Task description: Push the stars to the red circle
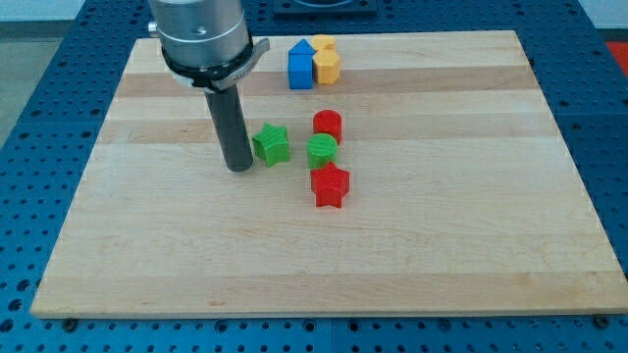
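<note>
Tip touching green star, at its 9 o'clock; no fingers, bare rod. Red circle at star's 2 o'clock. Risk: straight push drives star into green circle, scattering red star.

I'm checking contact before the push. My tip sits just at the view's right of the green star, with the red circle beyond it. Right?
Not quite. In the camera view my tip sits just at the view's left of the green star; the red circle does lie beyond it, toward the view's right.
</note>
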`<state>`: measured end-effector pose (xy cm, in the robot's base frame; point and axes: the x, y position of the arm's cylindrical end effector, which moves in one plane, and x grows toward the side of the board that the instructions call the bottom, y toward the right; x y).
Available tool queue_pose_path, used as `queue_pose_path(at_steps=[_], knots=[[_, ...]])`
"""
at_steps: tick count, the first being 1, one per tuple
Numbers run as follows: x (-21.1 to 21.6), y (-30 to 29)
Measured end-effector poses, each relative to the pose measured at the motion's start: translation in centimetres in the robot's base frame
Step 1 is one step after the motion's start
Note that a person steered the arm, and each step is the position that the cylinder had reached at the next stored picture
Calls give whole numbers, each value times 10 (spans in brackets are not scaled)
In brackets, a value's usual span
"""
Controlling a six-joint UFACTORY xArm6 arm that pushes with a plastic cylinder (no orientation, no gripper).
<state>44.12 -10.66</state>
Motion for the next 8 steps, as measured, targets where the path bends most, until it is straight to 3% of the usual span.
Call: queue_pose_path(at_steps=[8], knots=[[-17,50]])
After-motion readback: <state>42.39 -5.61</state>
